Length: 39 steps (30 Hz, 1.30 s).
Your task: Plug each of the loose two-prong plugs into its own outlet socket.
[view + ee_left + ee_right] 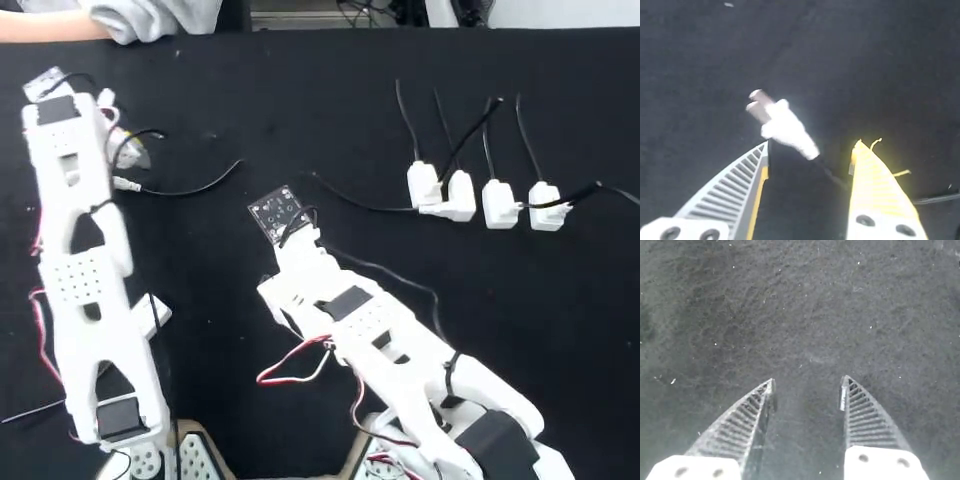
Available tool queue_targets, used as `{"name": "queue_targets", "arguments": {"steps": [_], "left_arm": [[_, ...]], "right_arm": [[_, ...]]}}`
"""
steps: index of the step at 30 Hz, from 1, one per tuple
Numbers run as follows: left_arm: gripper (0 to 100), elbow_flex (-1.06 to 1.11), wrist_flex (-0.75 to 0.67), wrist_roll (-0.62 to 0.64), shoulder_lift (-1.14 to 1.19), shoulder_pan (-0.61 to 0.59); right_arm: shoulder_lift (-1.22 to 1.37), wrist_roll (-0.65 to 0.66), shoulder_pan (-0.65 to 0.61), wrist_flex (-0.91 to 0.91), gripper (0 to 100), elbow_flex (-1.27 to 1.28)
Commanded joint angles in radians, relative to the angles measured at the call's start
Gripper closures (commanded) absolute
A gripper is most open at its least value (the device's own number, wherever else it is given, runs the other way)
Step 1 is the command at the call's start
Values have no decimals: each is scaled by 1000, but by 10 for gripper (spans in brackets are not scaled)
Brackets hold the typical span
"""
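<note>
The left tool is released, its two ribbed fingers spread wide above the black desk. A loose white plug lies on the desk in the gap just beyond the fingertips. Its two prongs point away from the tool and its dark cord trails back between the fingers. Neither finger touches it. From above, this plug sits beside the left arm near the desk's left side, and its cord curves off to the right. The right tool is released too, its fingers apart over bare desk with nothing between them. The right arm reaches in from the near edge toward the middle of the desk. Four white sockets stand in a row on the right side, well apart from both arms, each with a thin black lead running toward the far edge. One more cord comes in from the left and meets the left end of the row. Another comes in from the right and meets the last socket. Whether plugs are fully seated there cannot be told.
</note>
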Motion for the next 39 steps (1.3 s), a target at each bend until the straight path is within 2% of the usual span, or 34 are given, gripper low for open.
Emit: {"name": "queue_targets", "arguments": {"steps": [1,7,10,16,21,30,35,39], "left_arm": [[738,-240,20,86,109,5],[738,-406,103,224,209,-53],[741,-463,143,232,219,-65],[744,-467,144,278,221,-119],[741,-469,144,275,221,-119],[743,-447,146,-12,221,-147],[743,-312,146,-23,209,-134],[743,-291,144,-23,221,-116]], "right_arm": [[-42,0,-5,-25,804,1],[-42,0,-6,-25,804,-1],[-42,0,-8,-25,804,-1],[-42,0,-6,-21,804,-1],[-42,0,-8,-21,804,-2],[-42,0,-9,-21,804,-2],[-42,0,-9,-23,804,-4],[-42,0,-9,-23,804,-2]]}}
